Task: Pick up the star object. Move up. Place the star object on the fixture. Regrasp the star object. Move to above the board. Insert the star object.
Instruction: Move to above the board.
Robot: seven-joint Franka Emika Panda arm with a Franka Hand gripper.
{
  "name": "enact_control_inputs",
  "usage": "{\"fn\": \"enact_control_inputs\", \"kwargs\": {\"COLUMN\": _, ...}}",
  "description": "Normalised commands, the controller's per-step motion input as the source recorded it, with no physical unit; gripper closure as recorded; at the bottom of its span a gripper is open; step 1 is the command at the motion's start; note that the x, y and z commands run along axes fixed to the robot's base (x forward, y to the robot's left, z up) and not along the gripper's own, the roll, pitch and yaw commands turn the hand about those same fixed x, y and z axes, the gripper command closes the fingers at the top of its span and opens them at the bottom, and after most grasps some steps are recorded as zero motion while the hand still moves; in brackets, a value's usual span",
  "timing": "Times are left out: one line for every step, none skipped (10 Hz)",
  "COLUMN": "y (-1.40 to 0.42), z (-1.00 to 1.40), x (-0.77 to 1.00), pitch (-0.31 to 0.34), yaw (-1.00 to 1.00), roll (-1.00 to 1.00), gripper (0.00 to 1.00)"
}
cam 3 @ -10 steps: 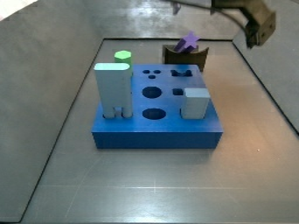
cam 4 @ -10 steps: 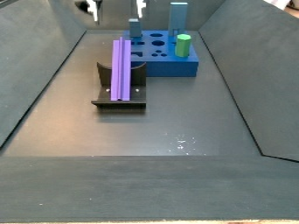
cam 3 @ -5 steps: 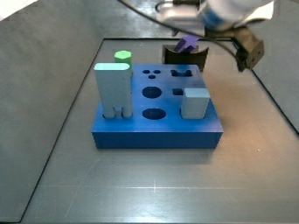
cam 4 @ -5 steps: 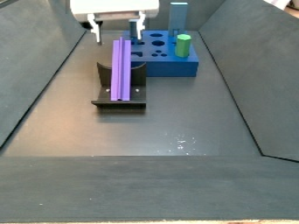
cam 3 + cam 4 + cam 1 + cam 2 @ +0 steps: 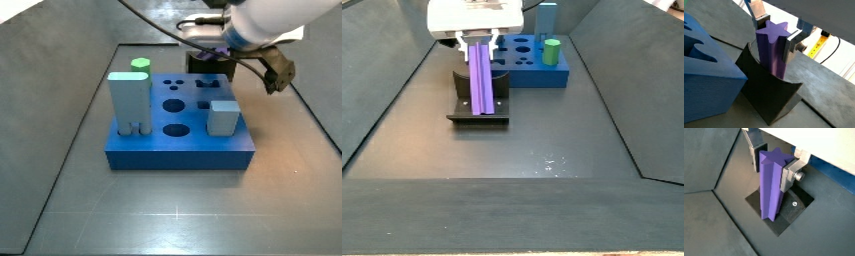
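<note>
Star object [image 5: 481, 82] lies on the fixture [image 5: 461, 108], just left of the board [image 5: 525, 76]. Gripper [image 5: 778, 33] sits at its far end, jaws flanking the peg [image 5: 771, 183], fingers [image 5: 789, 174] seemingly touching; firm grip uncertain.

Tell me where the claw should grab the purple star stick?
Near its upper end, with a finger on each side. The star object leans up out of the fixture, so only that end is free. The claw already straddles it there.
</note>
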Motion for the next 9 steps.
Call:
{"fn": "enact_control_inputs", "kwargs": {"y": 0.20, "z": 1.00, "x": -0.14, "pitch": -0.310, "yaw": 0.02, "roll": -0.14, "gripper": 1.00}}
{"fn": "enact_control_inputs", "kwargs": {"y": 0.19, "z": 1.00, "x": -0.14, "pitch": -0.315, "yaw": -0.03, "roll": -0.14, "gripper": 1.00}}
{"fn": "enact_control_inputs", "kwargs": {"y": 0.18, "z": 1.00, "x": -0.14, "pitch": -0.311, "yaw": -0.06, "roll": -0.13, "gripper": 1.00}}
{"fn": "enact_control_inputs", "kwargs": {"y": 0.18, "z": 1.00, "x": -0.14, "pitch": -0.273, "yaw": -0.11, "roll": -0.12, "gripper": 1.00}}
{"fn": "enact_control_inputs", "kwargs": {"y": 0.17, "z": 1.00, "x": -0.14, "pitch": -0.231, "yaw": -0.15, "roll": -0.11, "gripper": 1.00}}
{"fn": "enact_control_inputs", "kwargs": {"y": 0.17, "z": 1.00, "x": -0.14, "pitch": -0.172, "yaw": -0.20, "roll": -0.10, "gripper": 1.00}}
{"fn": "enact_control_inputs", "kwargs": {"y": 0.17, "z": 1.00, "x": -0.14, "pitch": -0.141, "yaw": -0.21, "roll": -0.10, "gripper": 1.00}}
{"fn": "enact_control_inputs", "kwargs": {"y": 0.16, "z": 1.00, "x": -0.14, "pitch": -0.088, "yaw": -0.22, "roll": -0.10, "gripper": 1.00}}
{"fn": "enact_control_inputs", "kwargs": {"y": 0.16, "z": 1.00, "x": -0.14, "pitch": -0.043, "yaw": -0.22, "roll": -0.10, "gripper": 1.00}}
